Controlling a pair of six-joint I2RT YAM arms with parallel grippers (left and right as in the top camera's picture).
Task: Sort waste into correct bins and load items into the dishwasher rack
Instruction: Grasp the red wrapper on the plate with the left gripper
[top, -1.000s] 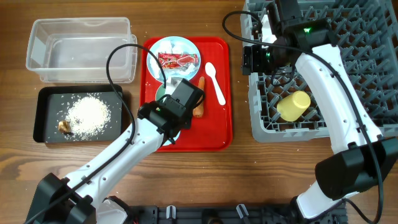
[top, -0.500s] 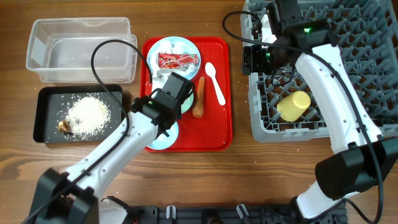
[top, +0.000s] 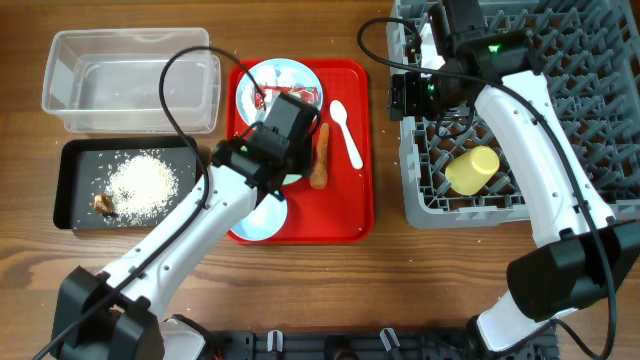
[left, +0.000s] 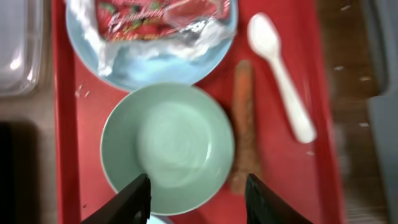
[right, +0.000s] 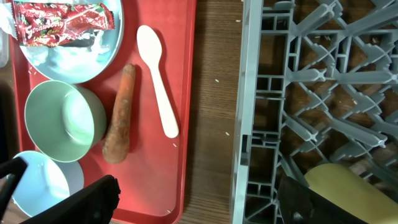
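Only overhead shows rice (top: 145, 182) in black tray (top: 78, 170).

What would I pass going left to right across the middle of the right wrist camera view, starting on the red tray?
pale green bowl → carrot → white spoon → strip of bare wooden table → dishwasher rack

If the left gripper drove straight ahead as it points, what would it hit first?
Probably the green bowl, framed by the open fingers of the left gripper; the carrot lies close to one finger's line. Depth is unclear.
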